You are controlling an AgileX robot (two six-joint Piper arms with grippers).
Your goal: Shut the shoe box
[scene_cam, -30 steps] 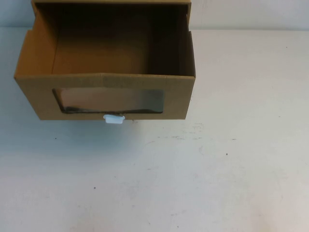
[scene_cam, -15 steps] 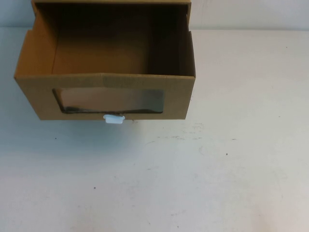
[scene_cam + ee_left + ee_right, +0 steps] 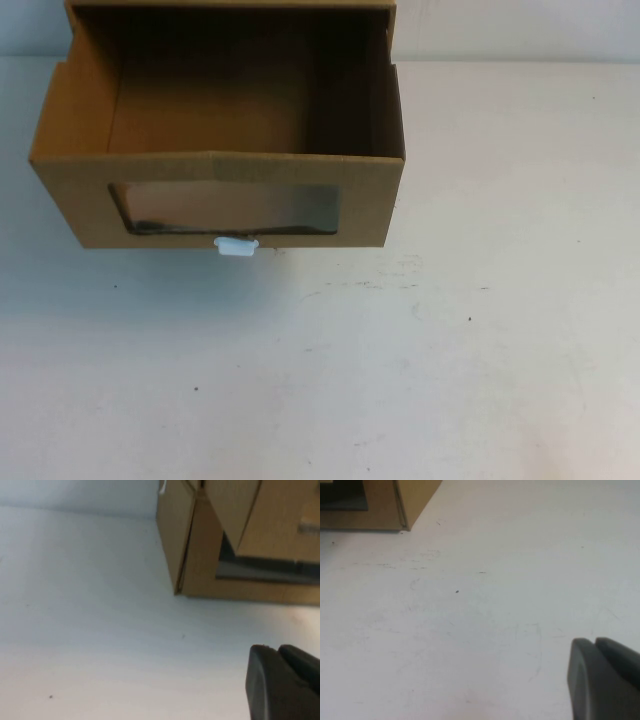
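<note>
Shoe box looks light, stiff; push its front panel. Left gripper near it, right gripper farther; jaws' opening unclear.

Left claw & right claw each hang low over tabletop, 2 dark fingertips visible on each.

Your shoe box sits on the bench at the far left, drawer pulled toward you, its pull tab at the front's bottom edge. Your left pincer hangs near its left corner; your right pincer hangs off to its right.
</note>
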